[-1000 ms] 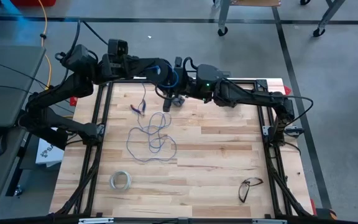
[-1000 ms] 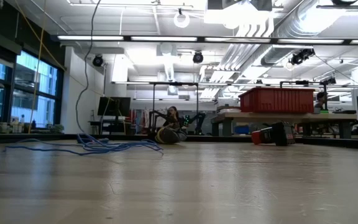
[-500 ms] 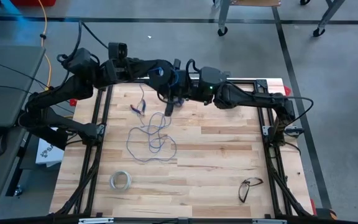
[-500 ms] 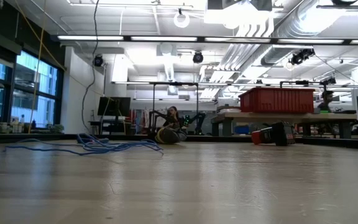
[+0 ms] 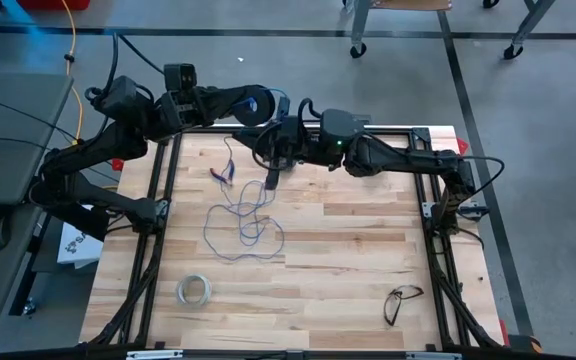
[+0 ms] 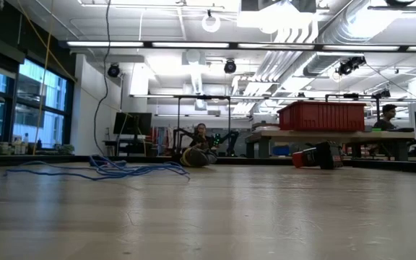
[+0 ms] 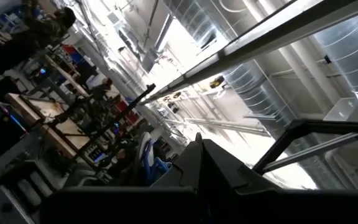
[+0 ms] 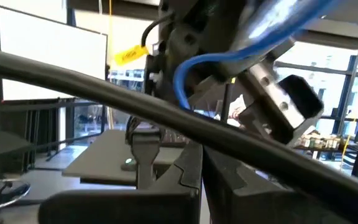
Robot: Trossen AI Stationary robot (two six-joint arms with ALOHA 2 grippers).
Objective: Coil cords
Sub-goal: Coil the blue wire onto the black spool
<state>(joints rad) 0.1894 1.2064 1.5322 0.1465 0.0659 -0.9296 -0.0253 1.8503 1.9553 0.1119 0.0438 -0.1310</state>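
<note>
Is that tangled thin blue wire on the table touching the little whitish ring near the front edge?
Apart. In the high view, the wire lies in a loose tangle mid-table, and bare wood shows plainly between its lowest loop and the whitish ring.

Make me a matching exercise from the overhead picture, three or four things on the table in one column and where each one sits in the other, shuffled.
Things:
1. wire
2. ring of tape
3. glasses
4. clips

Places:
A. near the table's front right corner
B. near the table's front left corner
C. spread in loose loops at the middle left of the table
D. toward the far left of the table, just beyond the loops

Pairs: 1-C, 2-B, 3-A, 4-D
</note>
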